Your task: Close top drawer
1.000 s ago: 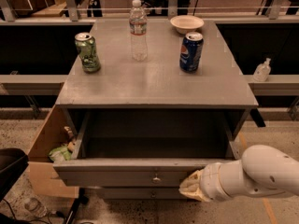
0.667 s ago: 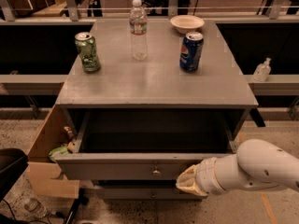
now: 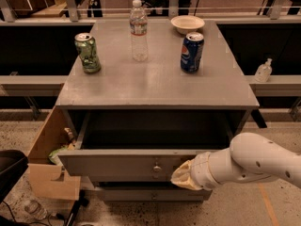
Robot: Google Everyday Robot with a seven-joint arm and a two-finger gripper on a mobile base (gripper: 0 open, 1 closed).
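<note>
Grey desk [image 3: 155,86] has its top drawer [image 3: 117,164] standing well out from the cabinet, front face toward the camera, so that face is judged the surface to push. White arm [image 3: 254,161] reaches in from the right. Gripper [image 3: 181,177] sits against the drawer front, just right of the knob [image 3: 156,168], apparently touching it. It is closed up.

grey top drawer [image 3: 117,164] with a silvery knob [image 3: 156,168]; cream gripper [image 3: 182,177] on a white arm [image 3: 254,160] at the drawer front's right end; green can [image 3: 87,53] and blue can [image 3: 192,52] on the grey cabinet top [image 3: 155,86]
</note>
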